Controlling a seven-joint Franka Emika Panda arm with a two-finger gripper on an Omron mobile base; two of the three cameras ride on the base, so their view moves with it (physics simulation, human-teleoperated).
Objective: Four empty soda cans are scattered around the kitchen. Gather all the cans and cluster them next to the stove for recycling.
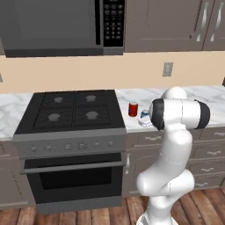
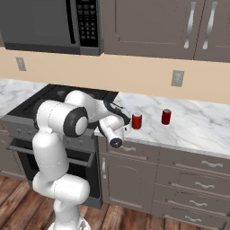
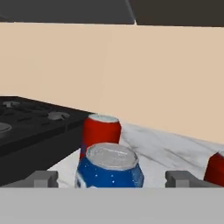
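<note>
The gripper [image 3: 109, 179] stands spread wide, its two grey fingertips [image 3: 41, 178] either side of a blue can [image 3: 109, 166] with clear gaps, so nothing is pinched; the can sits upright on the marble counter [image 2: 197, 121] between them. To my eye it has just been set down, and the thing now is to draw the hand straight back toward the near edge of the counter, level and without swinging sideways, so neither fingertip clips the can. Just beyond the blue one stands a red can [image 1: 133, 109], close enough that a nudge forward would knock the pair together (they look nearly touching from the hand, though I cannot tell for sure). The stove [image 1: 72, 110] lies immediately to the left, its black top edge near the left fingertip, so there is little room that way. A second red can [image 2: 166, 117] stands further right on the counter, apart from the others. Far right the marble is open, and the cabinets overhead leave height to lift.
</note>
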